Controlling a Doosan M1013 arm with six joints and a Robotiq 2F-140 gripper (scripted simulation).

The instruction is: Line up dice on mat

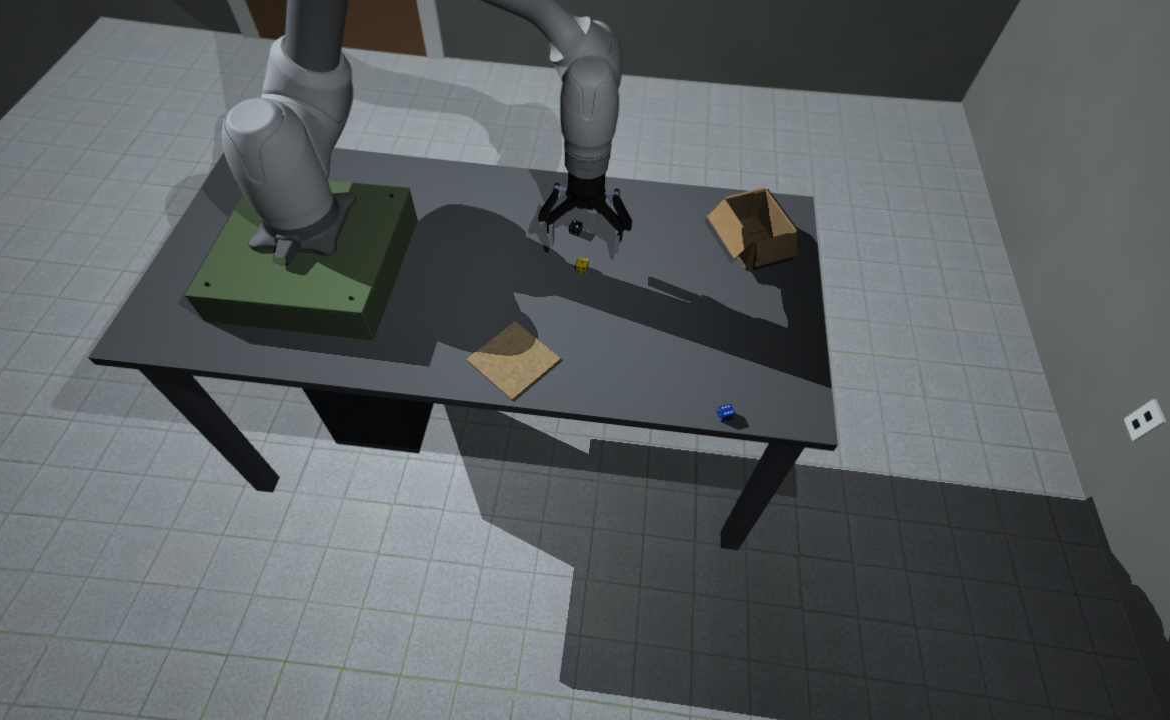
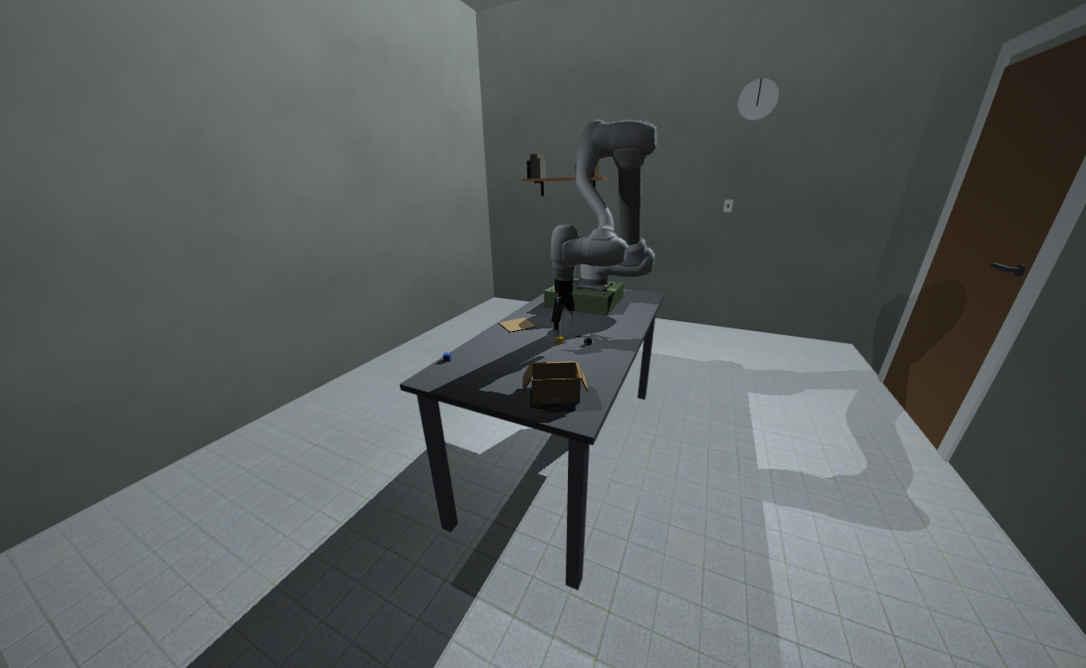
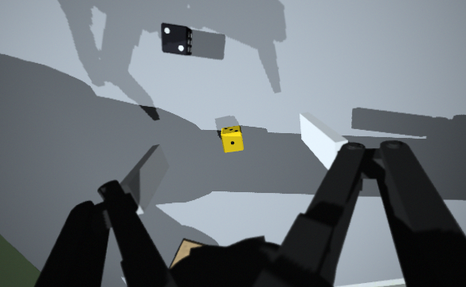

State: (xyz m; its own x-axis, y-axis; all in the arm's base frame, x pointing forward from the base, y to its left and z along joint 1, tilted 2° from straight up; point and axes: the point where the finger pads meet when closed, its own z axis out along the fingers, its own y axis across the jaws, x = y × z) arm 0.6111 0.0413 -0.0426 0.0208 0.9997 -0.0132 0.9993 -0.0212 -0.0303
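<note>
Wrist view: claw (image 1: 582, 243) (image 2: 564, 326) (image 3: 230, 141) wide open, empty.

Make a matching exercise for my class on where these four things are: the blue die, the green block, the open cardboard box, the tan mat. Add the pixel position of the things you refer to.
1. Blue die (image 1: 725, 412) (image 2: 446, 357)
2. Green block (image 1: 374, 268) (image 2: 580, 301)
3. Open cardboard box (image 1: 773, 248) (image 2: 555, 390)
4. Tan mat (image 1: 515, 371) (image 2: 516, 325) (image 3: 182, 250)

A. Under the arm's foot
B. Between the green block and the blue die
C. Near a table corner, with dots on it
D. Near a table corner, flaps spread

Pairs: 1-C, 2-A, 3-D, 4-B
</note>
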